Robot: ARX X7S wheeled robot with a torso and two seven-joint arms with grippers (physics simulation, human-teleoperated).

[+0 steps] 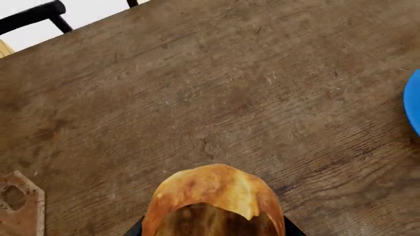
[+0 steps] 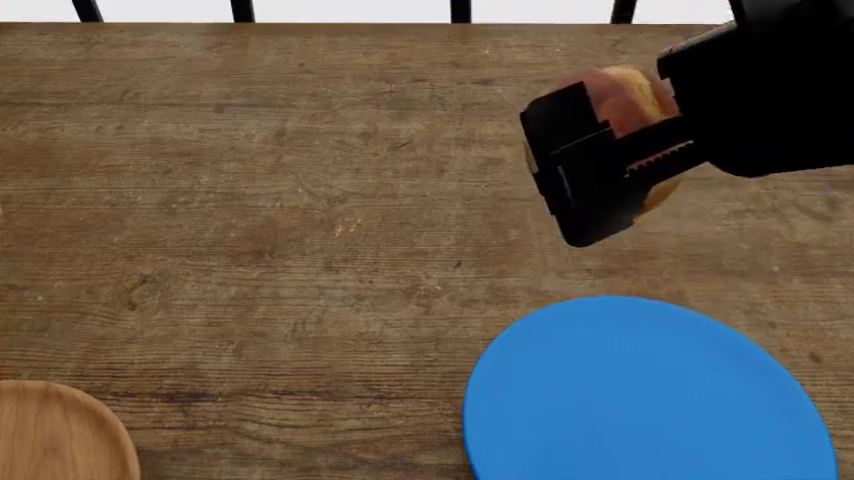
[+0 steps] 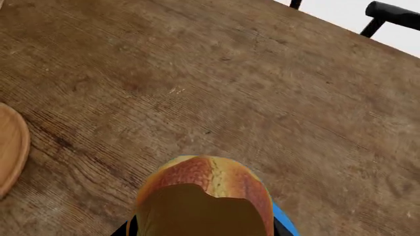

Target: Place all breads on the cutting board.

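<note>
**Step in hand.** Carry stage, both arms loaded. The left pincer [image 1: 213, 232] pinches the left roll [image 1: 210, 196]. Only dark finger edges show on either side of the roll, which is clear of the surface [image 1: 249, 88]. The right pincer [image 2: 607, 165] is clamped on the right roll [image 2: 627, 95], raised over the far right of the surface. Neither roll is on the cutting board [image 1: 19, 206], so I judge the task not yet part-complete.

**Next move.** Each roll has to travel left to the board, come down until it rests on the wood, and only then be let go. The left roll is the nearer candidate, with the board off to its left. The right roll has the longer crossing, over the blue plate [image 2: 641, 400] side, and should not be set down there or on the round wooden plate [image 2: 60, 435]. If both arms converge on one board they could crowd each other (taking turns seems prudent).

**View comparison.**
- The head view shows the right arm's grip from outside, and both plates, but no board and no left arm.
- The left wrist view alone shows the board, by one clipped corner with a hole.
- The right wrist view shows its roll [image 3: 203, 191] close up, with a sliver of blue beneath it.
</note>
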